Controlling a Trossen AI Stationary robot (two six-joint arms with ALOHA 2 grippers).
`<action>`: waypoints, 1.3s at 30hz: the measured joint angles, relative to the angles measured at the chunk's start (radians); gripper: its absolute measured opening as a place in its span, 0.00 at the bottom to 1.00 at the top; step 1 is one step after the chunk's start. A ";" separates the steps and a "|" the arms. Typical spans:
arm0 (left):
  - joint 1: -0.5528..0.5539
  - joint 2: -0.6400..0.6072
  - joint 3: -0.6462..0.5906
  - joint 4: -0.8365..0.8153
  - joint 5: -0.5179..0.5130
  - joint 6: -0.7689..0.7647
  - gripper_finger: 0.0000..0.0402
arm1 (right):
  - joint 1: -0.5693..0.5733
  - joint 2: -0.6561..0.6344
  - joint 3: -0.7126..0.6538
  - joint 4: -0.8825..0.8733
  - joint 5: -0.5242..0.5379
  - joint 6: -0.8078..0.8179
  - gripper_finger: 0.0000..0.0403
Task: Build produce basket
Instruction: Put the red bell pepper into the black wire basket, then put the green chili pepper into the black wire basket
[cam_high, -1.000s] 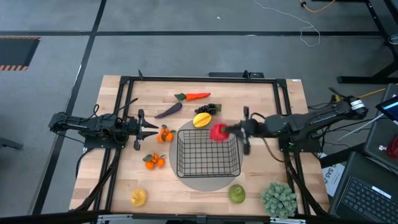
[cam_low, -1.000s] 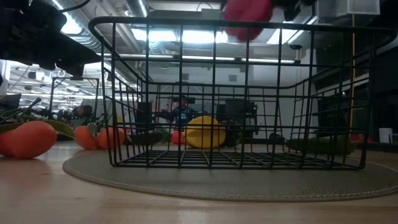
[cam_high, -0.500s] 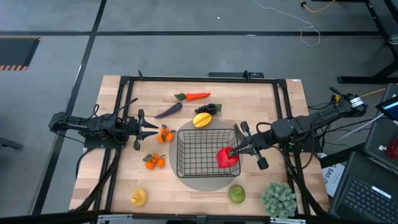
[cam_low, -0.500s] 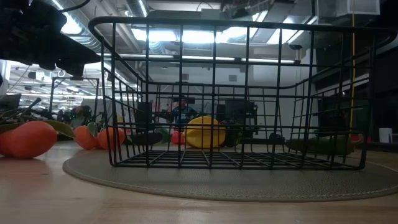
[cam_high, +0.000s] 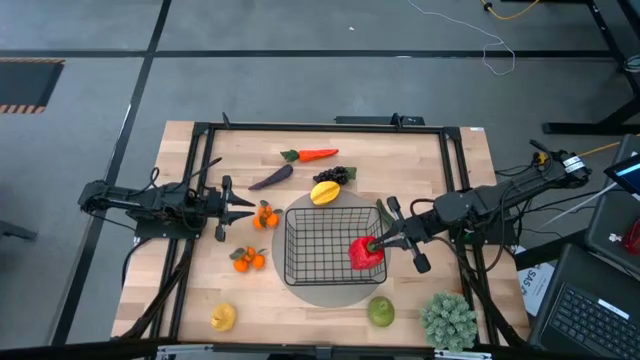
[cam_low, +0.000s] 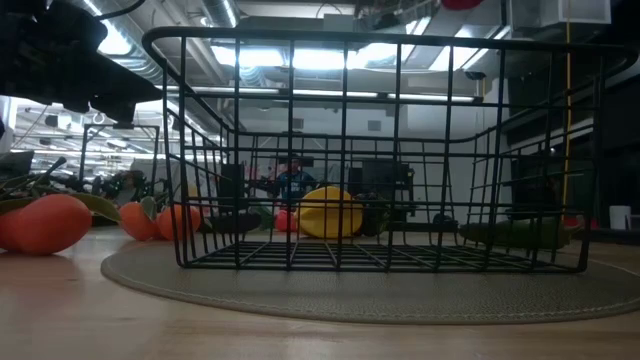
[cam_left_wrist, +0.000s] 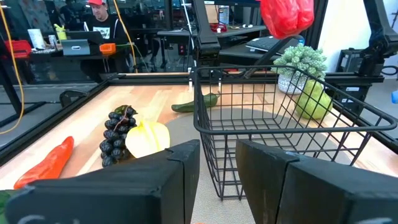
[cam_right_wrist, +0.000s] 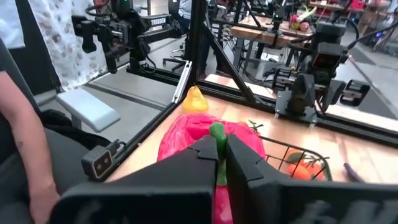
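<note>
The black wire basket stands on a grey round mat at mid-table. My right gripper is shut on a red pepper above the basket's near right part; the pepper also shows in the left wrist view above the rim. My left gripper waits open at the table's left, beside tangerines. A carrot, eggplant, grapes and a yellow fruit lie beyond the basket. My right gripper pinches the pepper's green stem between its two fingers. The fingers come slanting from the table's right side, pointing nearly level over the basket. The pepper hangs below the fingertips, lifted clear, above the basket's rim.
More tangerines, a yellow fruit and a green apple lie near the front edge. A bushy pale-green plant stands at the front right. A green cucumber lies beside the basket's far right corner. A black frame borders the table.
My right gripper has carried the red pepper from over the basket's far right corner toward the table's near edge, to above the basket's near right part, and has turned its fingers slanting left and toward the near edge. It has stayed shut on the pepper and held still for the last half second.
</note>
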 joint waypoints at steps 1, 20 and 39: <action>0.000 0.000 0.000 0.000 0.000 0.000 0.23 | 0.000 0.000 0.000 0.000 0.000 -0.006 0.00; 0.000 0.000 0.000 0.000 0.000 0.000 0.23 | -0.001 0.000 0.000 -0.134 0.334 0.051 0.07; 0.000 0.000 0.000 0.000 0.000 0.000 0.23 | 0.000 0.022 -0.001 -0.112 0.287 -0.006 0.28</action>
